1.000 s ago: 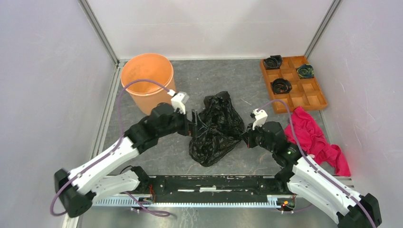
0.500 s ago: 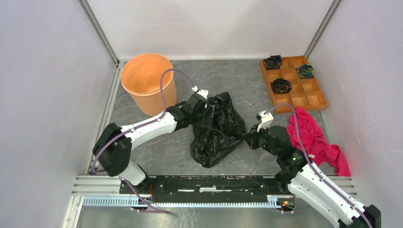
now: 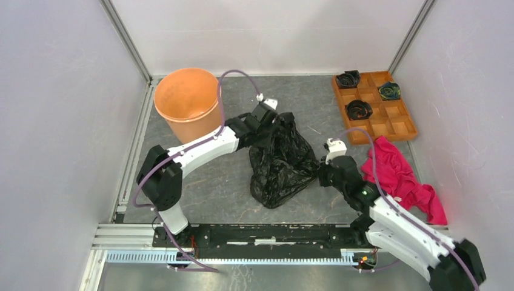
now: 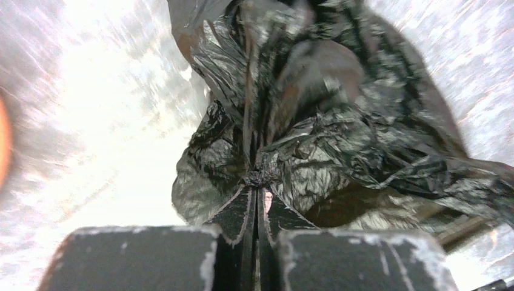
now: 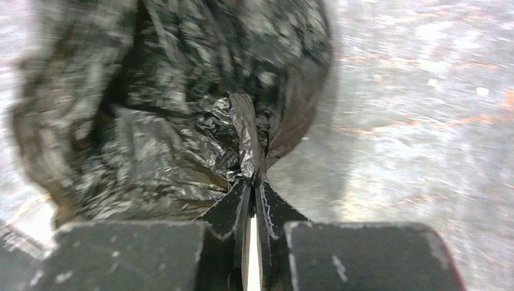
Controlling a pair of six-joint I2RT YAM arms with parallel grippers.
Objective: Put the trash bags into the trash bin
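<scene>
**A:** From above, where's the trash bag?

**B:** The trash bag (image 3: 282,163) is a crumpled black heap in the middle of the table (image 3: 230,188). The left claw (image 3: 271,123) pinches its far top and the right claw (image 3: 320,176) pinches its right edge. The trash bin (image 3: 188,103) stands upright at the far left, apart from the bag. The left forearm crosses just in front of it.

**A:** What else is around?

**B:** A pink cloth (image 3: 400,176) lies beside the right arm. In the far right corner there's a tray (image 3: 405,128) holding coiled rolls (image 3: 358,110).

**A:** Left wrist?

**B:** The fingers are clamped on a gathered knot of film, and the bag fills the view ahead.

**A:** Right wrist?

**B:** They're closed on a twisted fold. The blurred bag is to the left and bare table to the right.
</scene>
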